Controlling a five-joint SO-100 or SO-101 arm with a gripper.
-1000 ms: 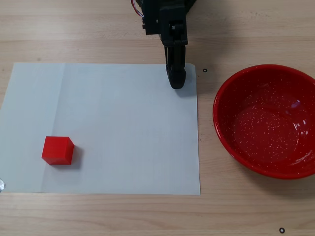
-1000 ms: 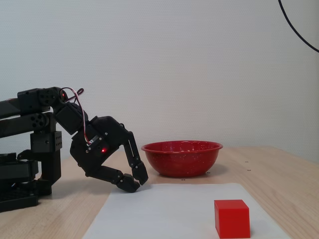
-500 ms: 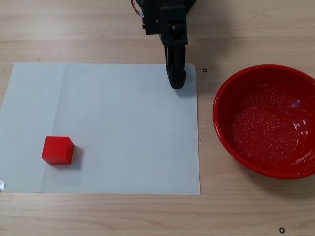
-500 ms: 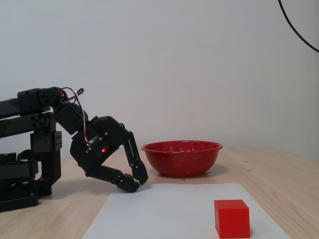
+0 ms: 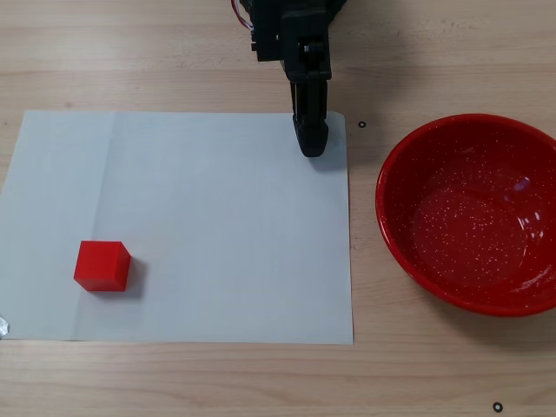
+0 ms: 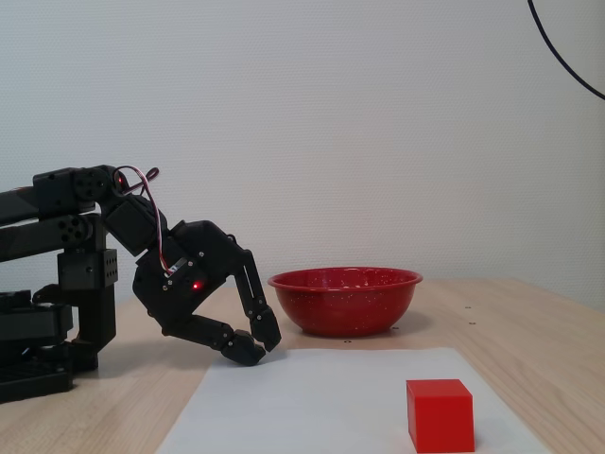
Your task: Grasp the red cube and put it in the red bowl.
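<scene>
Near the paper's front left corner, as the top-down fixed view shows it, you have the red cube (image 5: 102, 266) sitting flat on the white sheet (image 5: 217, 208), well apart from everything else. Your gripper (image 5: 311, 143) hangs low over the sheet's far right corner, its fingers drawn nearly together and holding nothing. Off the sheet's right edge, the red bowl (image 5: 395, 234) stands on the counter (image 5: 174, 52), with no cube in it.

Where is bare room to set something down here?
Most of the white paper is free, between the red cube at lower left and the claw at its top right. The red bowl crowds the right side.
</scene>
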